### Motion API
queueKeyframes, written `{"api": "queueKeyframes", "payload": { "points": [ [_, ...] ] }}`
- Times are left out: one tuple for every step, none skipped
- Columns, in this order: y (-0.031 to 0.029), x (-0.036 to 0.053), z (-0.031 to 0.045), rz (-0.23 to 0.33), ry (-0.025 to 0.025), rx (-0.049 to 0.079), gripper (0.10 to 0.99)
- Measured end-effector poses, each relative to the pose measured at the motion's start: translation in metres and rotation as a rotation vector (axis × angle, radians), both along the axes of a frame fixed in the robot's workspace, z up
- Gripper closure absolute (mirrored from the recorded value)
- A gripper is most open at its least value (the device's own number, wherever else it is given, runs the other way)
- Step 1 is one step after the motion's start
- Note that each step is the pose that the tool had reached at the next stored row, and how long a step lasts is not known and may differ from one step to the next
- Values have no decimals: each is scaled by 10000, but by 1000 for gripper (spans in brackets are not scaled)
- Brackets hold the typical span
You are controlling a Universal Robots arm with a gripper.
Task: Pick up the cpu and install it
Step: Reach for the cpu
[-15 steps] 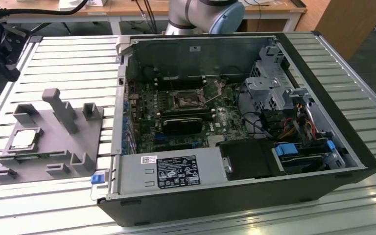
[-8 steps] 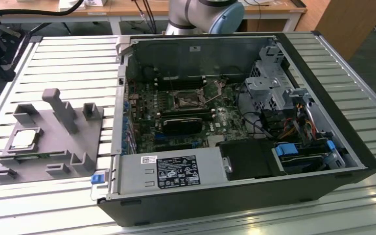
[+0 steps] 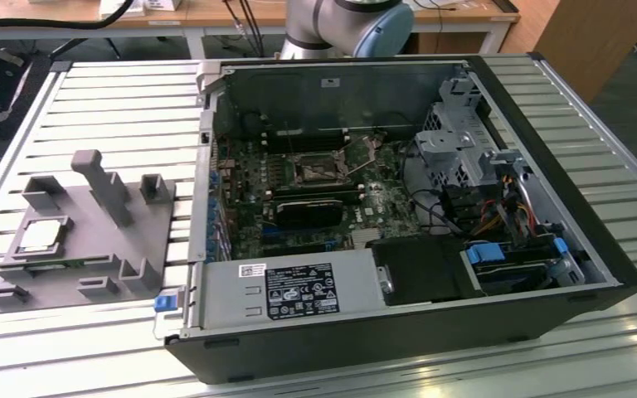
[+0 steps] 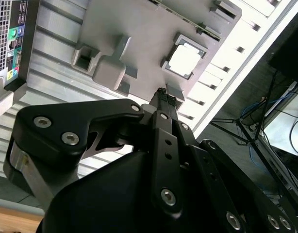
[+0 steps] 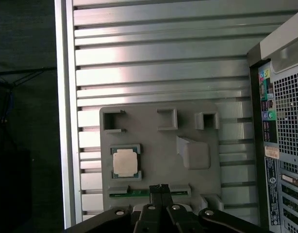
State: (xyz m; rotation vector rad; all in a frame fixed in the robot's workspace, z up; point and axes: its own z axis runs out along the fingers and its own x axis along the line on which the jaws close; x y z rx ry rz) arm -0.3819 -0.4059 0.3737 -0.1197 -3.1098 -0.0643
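Exterior view's left: a grey moulded plastic tray (image 3: 97,240) with upright posts and pockets sits on the slatted aluminium tabletop (image 3: 109,108). The cpu (image 3: 40,236), a small flat square chip with a silvery metal top and a pale border, lies flat in a square pocket of that tray. The black two-fingered claw (image 5: 160,187) hangs above the tray and clear of it. In both wrist views its fingertips (image 4: 163,95) are pressed together with nothing between them. The cpu is ahead of the claw's tips and a little off to one side, well below them and not touching. A thin green circuit-board strip (image 5: 129,193) lies in a tray slot just beside the tips as the first wrist view shows it. A blocky grey upright post (image 5: 193,153) stands on the tray on the other side of the claw's line from the cpu. Further toward the exterior view's right, well apart from the claw, an open black computer case (image 3: 407,332) lies on its side. Inside it are a green motherboard (image 3: 296,207), a dark square socket with a metal frame (image 3: 321,170) at mid-board, a silver power supply box (image 3: 285,290) along the near wall, and metal drive cages with bundled cables (image 3: 496,191) at the far right. A pale robot arm joint (image 3: 347,25) stands behind the case.
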Motion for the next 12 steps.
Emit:
{"api": "queueKeyframes", "payload": {
  "points": [
    [0,-13,-1,1,3,0,980],
    [0,-24,-2,0,4,0,980],
    [0,-37,-4,0,5,0,980],
    [0,-50,-5,0,6,0,980],
    [0,-64,-5,0,7,0,980],
    [0,-79,-6,0,8,-1,980],
    [0,-94,-7,0,9,-1,980],
    [0,-109,-8,0,8,0,980],
    [0,-123,-10,0,8,0,980],
    [0,-138,-11,0,8,0,980],
    [0,-152,-12,0,9,0,980],
    [0,-165,-12,0,9,0,980]
  ]
}}
